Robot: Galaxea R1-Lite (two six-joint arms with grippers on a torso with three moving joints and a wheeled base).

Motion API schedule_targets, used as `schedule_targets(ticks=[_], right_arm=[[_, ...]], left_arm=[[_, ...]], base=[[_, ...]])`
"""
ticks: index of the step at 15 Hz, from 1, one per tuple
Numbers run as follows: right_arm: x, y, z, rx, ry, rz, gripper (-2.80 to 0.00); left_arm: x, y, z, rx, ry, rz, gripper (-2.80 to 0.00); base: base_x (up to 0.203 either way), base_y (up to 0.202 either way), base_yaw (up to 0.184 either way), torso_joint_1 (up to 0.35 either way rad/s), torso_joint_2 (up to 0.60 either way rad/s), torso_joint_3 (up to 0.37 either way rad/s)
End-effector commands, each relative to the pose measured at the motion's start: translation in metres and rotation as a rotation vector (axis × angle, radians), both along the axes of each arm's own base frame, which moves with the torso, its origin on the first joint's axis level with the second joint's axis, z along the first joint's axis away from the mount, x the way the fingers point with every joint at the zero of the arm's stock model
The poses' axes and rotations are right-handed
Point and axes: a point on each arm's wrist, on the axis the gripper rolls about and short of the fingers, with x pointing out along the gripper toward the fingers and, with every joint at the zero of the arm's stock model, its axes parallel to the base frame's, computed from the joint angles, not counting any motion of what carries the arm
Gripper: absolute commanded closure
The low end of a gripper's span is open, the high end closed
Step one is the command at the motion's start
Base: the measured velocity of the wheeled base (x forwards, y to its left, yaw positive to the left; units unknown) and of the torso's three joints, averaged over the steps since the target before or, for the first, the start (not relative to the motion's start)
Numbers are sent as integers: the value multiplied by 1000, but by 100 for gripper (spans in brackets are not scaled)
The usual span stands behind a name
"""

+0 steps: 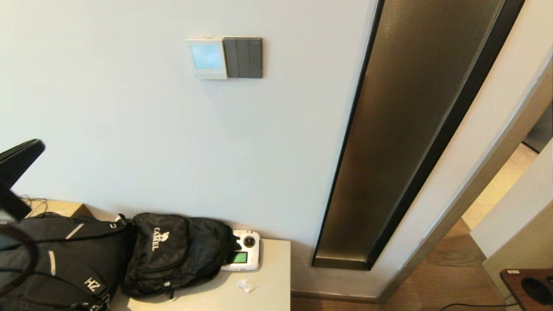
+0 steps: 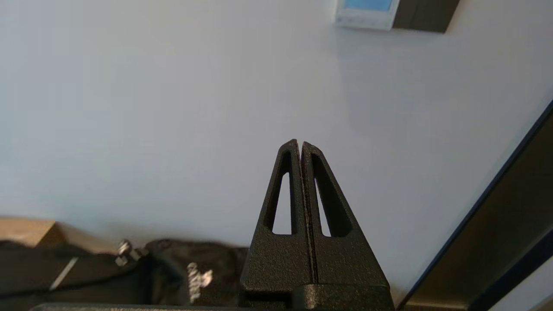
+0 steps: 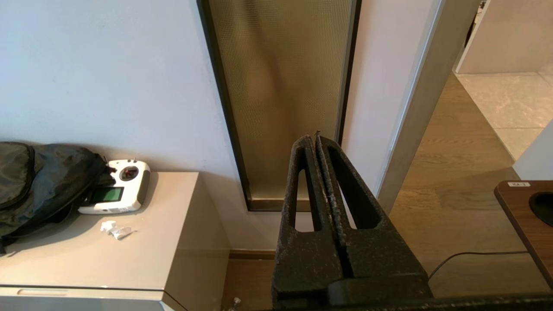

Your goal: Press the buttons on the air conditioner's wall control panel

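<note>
The air conditioner's wall control panel (image 1: 207, 58) is a small white square on the wall with a screen lit pale blue. Its row of tiny buttons (image 1: 207, 74) runs along its bottom edge. Its lower part also shows in the left wrist view (image 2: 365, 13), with the buttons (image 2: 363, 20). My left gripper (image 2: 300, 142) is shut and empty, well below and left of the panel; its dark tip (image 1: 26, 151) shows at the head view's left edge. My right gripper (image 3: 314, 137) is shut and empty, low down near the glass strip, out of the head view.
A dark grey three-rocker switch plate (image 1: 243, 57) adjoins the panel's right side. Two black backpacks (image 1: 173, 252) and a white handheld remote (image 1: 244, 255) lie on a beige cabinet (image 1: 268, 285) below. A tall bronze glass strip (image 1: 410, 129) stands to the right.
</note>
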Motion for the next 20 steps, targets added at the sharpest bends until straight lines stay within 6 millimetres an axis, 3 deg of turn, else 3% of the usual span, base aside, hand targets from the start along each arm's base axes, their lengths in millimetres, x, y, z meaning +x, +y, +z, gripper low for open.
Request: schedule_targets(ticks=[1,5,9,13,17,20], right_arm=[[0,0,0,0,2,1,0],[0,0,0,0,1,1,0],[0,0,0,0,1,-1,0],[0,0,0,0,2,1,0],[0,0,0,0,1,1,0],[0,0,0,0,2,1,0]], left_arm=[[-58,18,-12,-21,-78,41,0],[-110,30,-58,19,99,172,0],[-105,30,-104,53,248,219,0],[-106,29,-115,67,265,339,0],[-107,27,-148,94,321,306,0],[-109,26,-151,89,297,267,0]], base=[[0,0,0,0,0,0],[0,0,0,0,0,0],[0,0,0,0,0,0],[0,0,0,0,0,0],[0,0,0,0,0,0],[0,0,0,0,0,0]])
